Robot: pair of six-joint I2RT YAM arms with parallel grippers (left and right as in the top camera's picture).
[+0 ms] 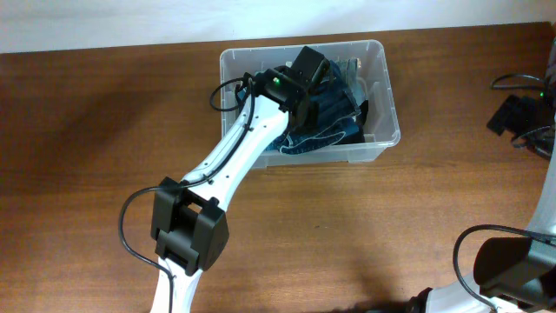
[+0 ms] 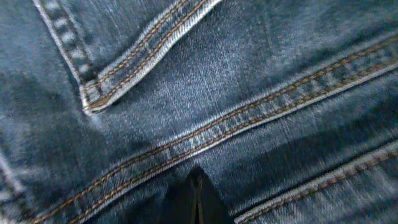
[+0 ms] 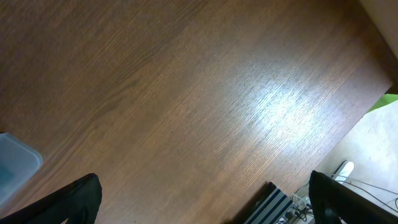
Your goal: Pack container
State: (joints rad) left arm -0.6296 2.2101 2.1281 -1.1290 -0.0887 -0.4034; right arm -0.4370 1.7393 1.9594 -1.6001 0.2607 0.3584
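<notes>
The container (image 1: 388, 85) is a clear plastic bin at the back middle of the table, and one corner of it (image 3: 15, 165) shows in the right wrist view. Folded blue jeans (image 1: 330, 122) lie inside it. My left gripper (image 2: 197, 186) reaches down into the bin. Its fingers are shut together, with their tips against the denim (image 2: 186, 93), which fills the left wrist view. I see no fabric between the fingers. My right gripper (image 3: 205, 208) hangs open over bare table at the right, holding nothing.
A dark item (image 1: 363, 113) lies in the bin beside the jeans. My black right gripper and its cables (image 1: 521, 113) hang over the table's right edge. Off the table edge, the floor with a striped object (image 3: 273, 202) and wires shows in the right wrist view.
</notes>
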